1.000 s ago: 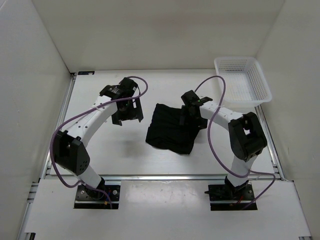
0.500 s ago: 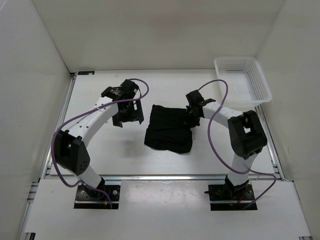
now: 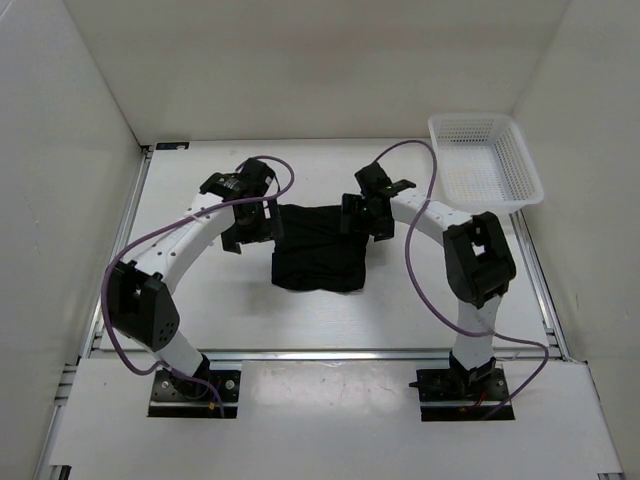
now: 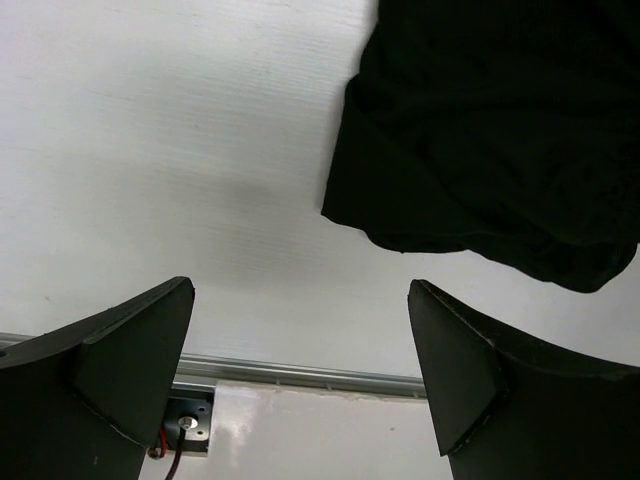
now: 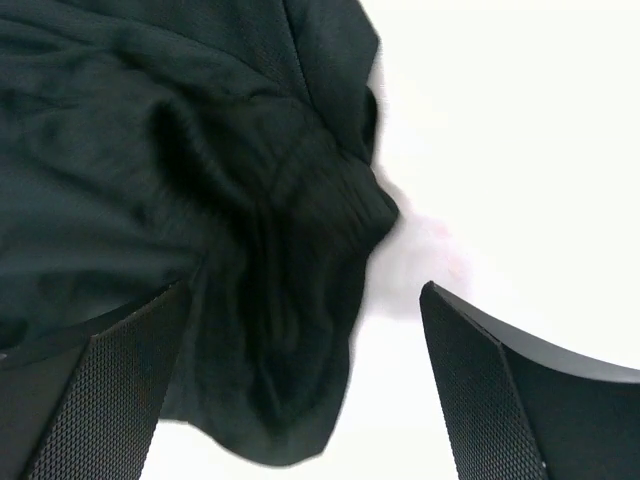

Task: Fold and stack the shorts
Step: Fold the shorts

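The limp black cloth shorts (image 3: 318,250) lie as a rough, rumpled square in the middle of the white desk (image 3: 225,312), with an arm at either side and nothing gripped. The left jaws stand wide and hang over bare desk just beside the cloth's left edge, apart from it. If they close where they are, they likely catch nothing, or only nip the hem and tug it sideways. The right jaws also stand wide, low over the far right corner, where the wrist view shows a thick bunched ridge of fabric between them. Closing there may take only the top layer, so a lift would peel the bundle open rather than carry it as one piece. A bite on the whole ridge could instead drag the shorts across the smooth desk and skew the edges. Uneven timing between the two sides would probably twist the cloth, since it has no stiffness of its own. The white plastic mesh basket (image 3: 486,160) sits well apart in the far right corner, so a wide sweep of the right arm is the only likely way to knock it
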`<state>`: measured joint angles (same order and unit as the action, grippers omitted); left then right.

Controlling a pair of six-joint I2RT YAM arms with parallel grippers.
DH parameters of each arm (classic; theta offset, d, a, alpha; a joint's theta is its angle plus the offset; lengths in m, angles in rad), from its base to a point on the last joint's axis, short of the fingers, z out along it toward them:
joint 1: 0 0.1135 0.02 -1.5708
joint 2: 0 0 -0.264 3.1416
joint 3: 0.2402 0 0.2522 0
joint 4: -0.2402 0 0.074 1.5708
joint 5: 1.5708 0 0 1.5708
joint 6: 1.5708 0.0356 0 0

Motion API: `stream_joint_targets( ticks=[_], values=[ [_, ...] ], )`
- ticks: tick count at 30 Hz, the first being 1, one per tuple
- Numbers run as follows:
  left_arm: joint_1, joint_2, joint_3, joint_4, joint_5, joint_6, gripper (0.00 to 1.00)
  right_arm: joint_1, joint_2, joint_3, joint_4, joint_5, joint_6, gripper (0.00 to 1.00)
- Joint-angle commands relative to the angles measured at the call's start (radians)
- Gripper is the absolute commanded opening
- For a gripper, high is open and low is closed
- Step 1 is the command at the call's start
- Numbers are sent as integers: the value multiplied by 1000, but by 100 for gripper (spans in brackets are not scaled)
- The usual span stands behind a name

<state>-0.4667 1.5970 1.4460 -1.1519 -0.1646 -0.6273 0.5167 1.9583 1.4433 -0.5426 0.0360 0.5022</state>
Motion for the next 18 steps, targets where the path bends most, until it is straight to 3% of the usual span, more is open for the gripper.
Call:
stream_joint_targets(
  ticks=[1, 8, 18],
  values=[
    [43, -71, -4, -12, -27, -8, 100, -3, -195, 14, -59, 122, -44, 100],
    [143, -175, 25, -32, -69, -8, 100, -35, -553, -141, -88, 286, -63, 100],
    [298, -374, -35, -2, -122, -8, 100, -98, -894, -382, -186, 516, -10, 100]
  ],
)
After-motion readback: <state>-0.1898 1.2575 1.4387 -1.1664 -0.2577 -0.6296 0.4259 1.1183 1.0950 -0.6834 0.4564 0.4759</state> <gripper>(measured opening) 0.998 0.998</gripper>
